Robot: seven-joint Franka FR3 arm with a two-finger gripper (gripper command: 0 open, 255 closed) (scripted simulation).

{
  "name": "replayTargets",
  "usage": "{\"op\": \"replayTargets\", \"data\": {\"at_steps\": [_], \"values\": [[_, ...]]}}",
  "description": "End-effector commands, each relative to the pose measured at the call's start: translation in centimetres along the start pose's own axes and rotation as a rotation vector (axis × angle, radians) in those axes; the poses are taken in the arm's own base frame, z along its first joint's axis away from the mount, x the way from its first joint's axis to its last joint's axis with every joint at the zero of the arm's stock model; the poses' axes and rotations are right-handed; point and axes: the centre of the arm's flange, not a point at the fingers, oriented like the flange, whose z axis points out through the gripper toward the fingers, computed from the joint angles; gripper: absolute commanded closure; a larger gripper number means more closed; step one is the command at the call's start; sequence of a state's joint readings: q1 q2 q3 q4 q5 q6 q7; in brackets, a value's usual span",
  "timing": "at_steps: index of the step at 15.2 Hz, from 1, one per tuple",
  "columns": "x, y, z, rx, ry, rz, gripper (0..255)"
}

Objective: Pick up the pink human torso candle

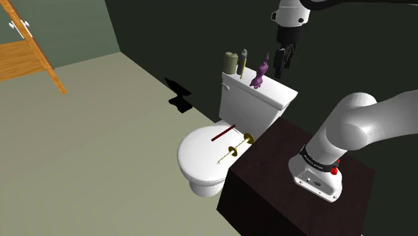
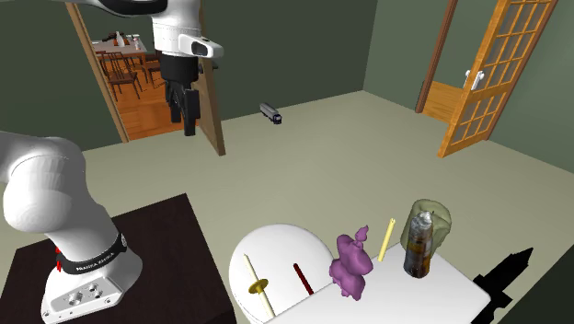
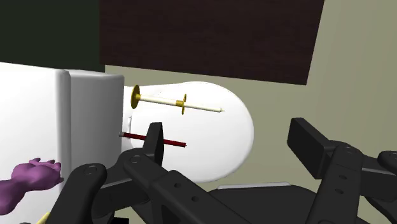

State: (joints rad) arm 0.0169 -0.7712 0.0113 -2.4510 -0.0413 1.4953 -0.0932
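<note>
Shoulder view: the purple-pink torso candle (image 1: pixel 260 72) stands upright on the toilet tank (image 1: pixel 268 97), near the jaws, at their eight o'clock. They gape wide, holding nothing.

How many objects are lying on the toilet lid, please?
2. A dark red stick lies on the toilet lid, away from the stand; a cream rod with gold discs beside it, nearer the stand. None seem hidden.

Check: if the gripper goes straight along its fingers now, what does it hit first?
Probably the white toilet lid, near the dark red stick. The open gripper aims there, not at the purple candle on the tank. Depth unclear.
</note>
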Motion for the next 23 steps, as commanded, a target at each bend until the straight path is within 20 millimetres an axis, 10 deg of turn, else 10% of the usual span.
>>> {"op": "replayTargets", "data": {"at_steps": [1, 23], "values": [[0.0, 0.0, 0.0, 0.0, 0.0, 0.0, 0], [10.2, 24.2, 6.8, -0.023, 0.224, 0.17, 0]]}}
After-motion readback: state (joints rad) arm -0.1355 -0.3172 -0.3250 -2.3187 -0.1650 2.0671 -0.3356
